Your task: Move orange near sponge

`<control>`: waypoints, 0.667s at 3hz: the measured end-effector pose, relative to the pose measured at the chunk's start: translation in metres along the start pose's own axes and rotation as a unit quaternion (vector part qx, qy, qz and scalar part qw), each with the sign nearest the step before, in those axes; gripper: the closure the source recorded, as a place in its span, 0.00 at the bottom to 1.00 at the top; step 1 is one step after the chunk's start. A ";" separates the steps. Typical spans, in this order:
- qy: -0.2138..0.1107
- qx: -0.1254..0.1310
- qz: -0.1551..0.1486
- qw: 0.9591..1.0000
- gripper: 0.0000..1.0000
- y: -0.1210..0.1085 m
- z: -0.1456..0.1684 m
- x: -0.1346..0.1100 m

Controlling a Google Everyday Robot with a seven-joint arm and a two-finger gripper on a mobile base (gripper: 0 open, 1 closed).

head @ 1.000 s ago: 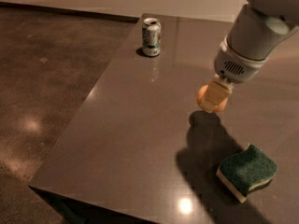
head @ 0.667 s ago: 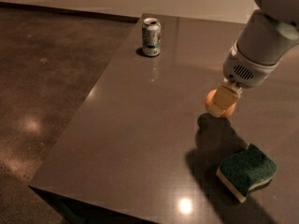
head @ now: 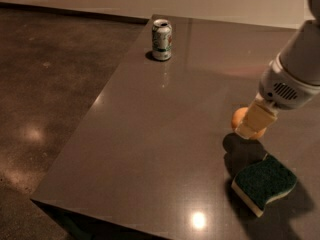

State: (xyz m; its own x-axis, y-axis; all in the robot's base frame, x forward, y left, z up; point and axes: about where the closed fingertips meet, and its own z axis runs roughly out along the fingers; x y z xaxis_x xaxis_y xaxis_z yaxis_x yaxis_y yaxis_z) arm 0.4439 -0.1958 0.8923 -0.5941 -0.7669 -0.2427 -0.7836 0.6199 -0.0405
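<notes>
The orange [head: 240, 119] is small and round, held between my gripper's pale fingers just above the table. My gripper [head: 252, 126] hangs from the white arm at the right edge and is shut on the orange. The sponge [head: 265, 182], dark green on top with a pale yellow layer below, lies flat on the table just below and to the right of the orange. The gripper's shadow falls between the orange and the sponge.
A soda can [head: 161, 39] stands upright near the table's far left edge. The grey table [head: 165, 134] has its left edge running diagonally and its front edge near the bottom. Dark polished floor lies to the left.
My gripper has carried the orange to the right and slightly down, closer to the sponge. The sponge and the can have not moved.
</notes>
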 end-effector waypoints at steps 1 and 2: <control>-0.009 -0.014 -0.001 1.000 1.00 0.017 -0.001 0.010; -0.007 -0.026 -0.015 1.000 0.84 0.035 0.005 0.014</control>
State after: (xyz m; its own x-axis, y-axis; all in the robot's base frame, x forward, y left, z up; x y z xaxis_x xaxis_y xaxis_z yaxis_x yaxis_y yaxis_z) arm 0.4087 -0.1841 0.8824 -0.5680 -0.7824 -0.2555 -0.8097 0.5868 0.0034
